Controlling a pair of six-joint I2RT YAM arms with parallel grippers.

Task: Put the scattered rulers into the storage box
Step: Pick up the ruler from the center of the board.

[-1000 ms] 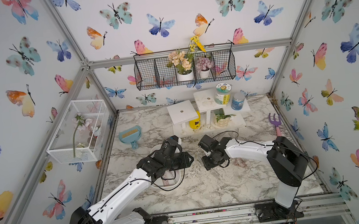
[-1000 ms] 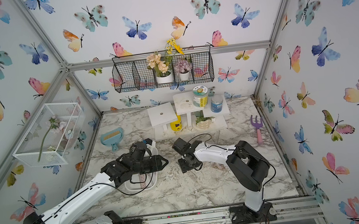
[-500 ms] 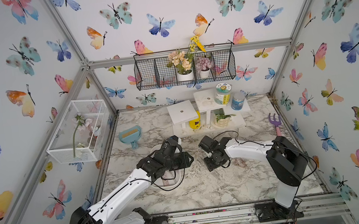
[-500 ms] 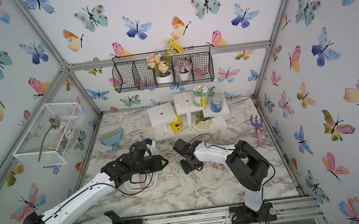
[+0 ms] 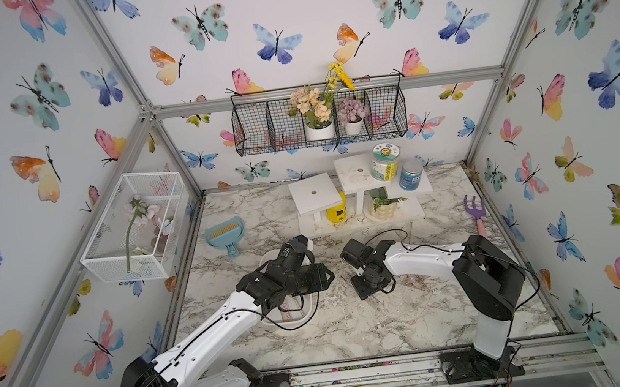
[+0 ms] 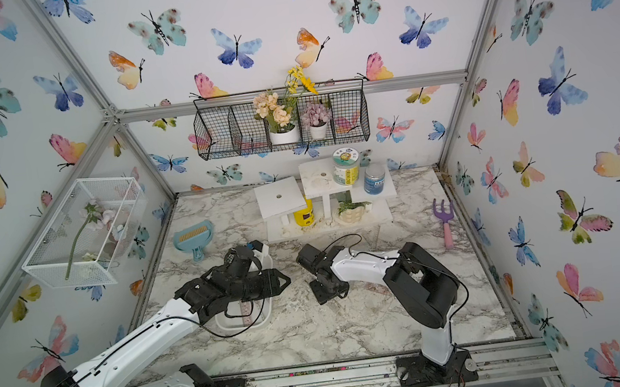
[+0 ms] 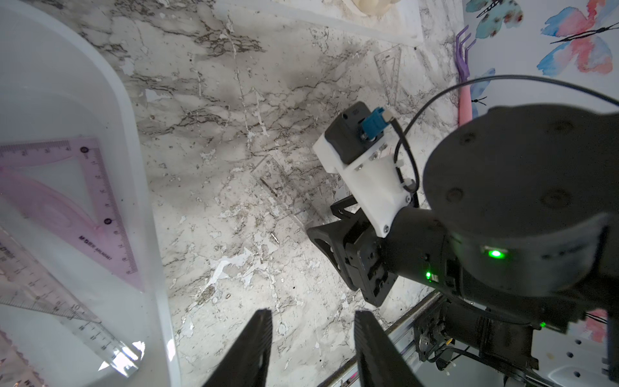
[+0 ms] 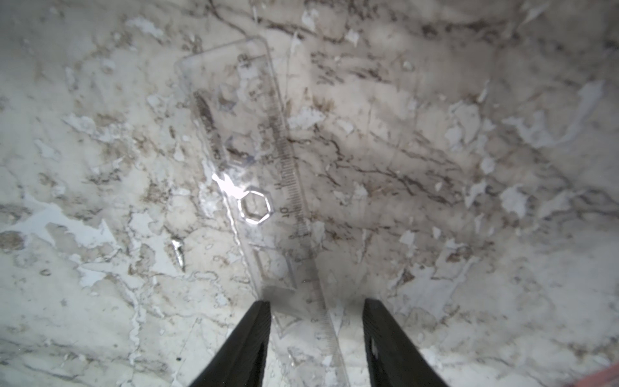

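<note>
The storage box (image 7: 134, 140) is a white tray lying under my left arm; its rim (image 5: 307, 320) shows in both top views. A pink set square (image 7: 100, 201) and clear rulers (image 7: 50, 295) lie inside it. My left gripper (image 7: 313, 323) is open and empty, beside the box over bare marble. My right gripper (image 8: 316, 311) points down at the table, open. A clear straight ruler (image 8: 268, 174) lies flat on the marble and runs between its fingertips. The same ruler (image 7: 278, 187) shows in the left wrist view. A clear set square (image 7: 388, 70) lies further off.
A purple-and-pink garden fork (image 5: 477, 215) lies at the right wall. A blue dustpan (image 5: 225, 232) sits at the back left. A white stand with jars (image 5: 356, 197) fills the back middle. A wire basket (image 5: 137, 226) hangs on the left wall.
The right wrist has shifted very slightly over the clear ruler. The left arm has not moved.
</note>
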